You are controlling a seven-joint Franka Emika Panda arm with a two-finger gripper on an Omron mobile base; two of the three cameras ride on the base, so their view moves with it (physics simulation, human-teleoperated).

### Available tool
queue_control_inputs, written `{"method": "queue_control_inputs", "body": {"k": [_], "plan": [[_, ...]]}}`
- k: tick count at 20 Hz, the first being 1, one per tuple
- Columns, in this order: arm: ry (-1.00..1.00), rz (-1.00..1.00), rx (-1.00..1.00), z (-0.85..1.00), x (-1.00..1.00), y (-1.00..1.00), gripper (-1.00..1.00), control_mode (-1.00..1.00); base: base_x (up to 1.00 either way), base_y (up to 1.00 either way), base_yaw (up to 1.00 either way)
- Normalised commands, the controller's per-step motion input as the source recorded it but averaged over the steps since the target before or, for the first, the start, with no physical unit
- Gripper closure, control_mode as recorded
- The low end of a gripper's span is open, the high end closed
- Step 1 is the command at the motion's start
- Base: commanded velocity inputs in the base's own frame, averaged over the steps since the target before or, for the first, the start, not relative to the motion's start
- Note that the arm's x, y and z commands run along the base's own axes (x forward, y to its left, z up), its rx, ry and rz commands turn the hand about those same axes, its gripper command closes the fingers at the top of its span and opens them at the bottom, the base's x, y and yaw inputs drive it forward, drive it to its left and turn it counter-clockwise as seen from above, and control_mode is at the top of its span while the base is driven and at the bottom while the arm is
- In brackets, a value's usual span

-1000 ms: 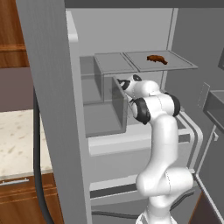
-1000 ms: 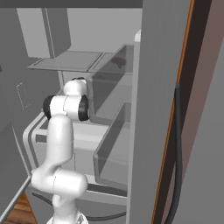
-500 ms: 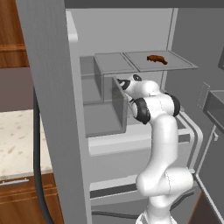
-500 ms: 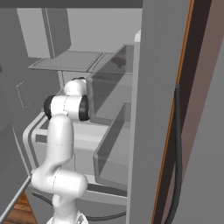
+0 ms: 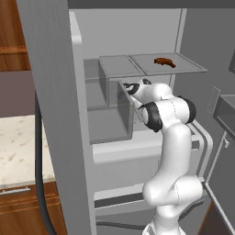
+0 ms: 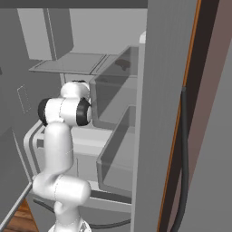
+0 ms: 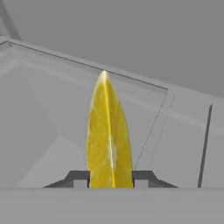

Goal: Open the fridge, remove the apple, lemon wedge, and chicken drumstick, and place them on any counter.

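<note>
1. Far left in the left base view, the counter [image 5: 16, 147] is seen past the open door of the fridge [image 5: 50, 92]. That's the drop-off spot, well apart from where the arm is working rn.
2. Moving right, the pincer [image 7: 111, 178] is reached into the fridge interior below the glass shelf [image 5: 151, 66]. In the hand view it's pinching the lemon wedge [image 7: 109, 135] between both tips, wedge standing point-up, gripped low down at its base.
3. Further right on that shelf, the chicken drumstick [image 5: 165, 62] is lying untouched, so it's still to be fetched. The apple can't be made out.
4. What could go wrong imo: the wedge is thin and held only by its bottom edge, so it could get pivoted or squeezed out if the pull-back is done fast.
5. Also the hand is tucked beside the clear bin [image 5: 121, 108] and under the shelf, so the wedge or wrist could be knocked on those on the way out, esp. if it's lifted before being backed out.
6. The open door stands between arm and counter, so a wide swing could be clipped there.
</note>
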Motion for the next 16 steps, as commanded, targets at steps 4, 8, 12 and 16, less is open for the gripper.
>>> {"method": "queue_control_inputs", "body": {"k": [4,8,12,16], "plan": [[-0.08,0.00,0.00,0.00,-0.98,0.00,1.00,-1.00,0.00,0.00,0.00],[-0.13,0.00,0.00,0.01,-1.00,-0.03,1.00,-1.00,0.00,0.00,0.00],[-0.12,0.00,0.00,0.26,-1.00,-0.06,1.00,-1.00,0.00,0.00,0.00],[-0.03,0.00,-0.01,0.67,-0.92,-0.07,1.00,-1.00,0.00,0.00,0.00]]}}
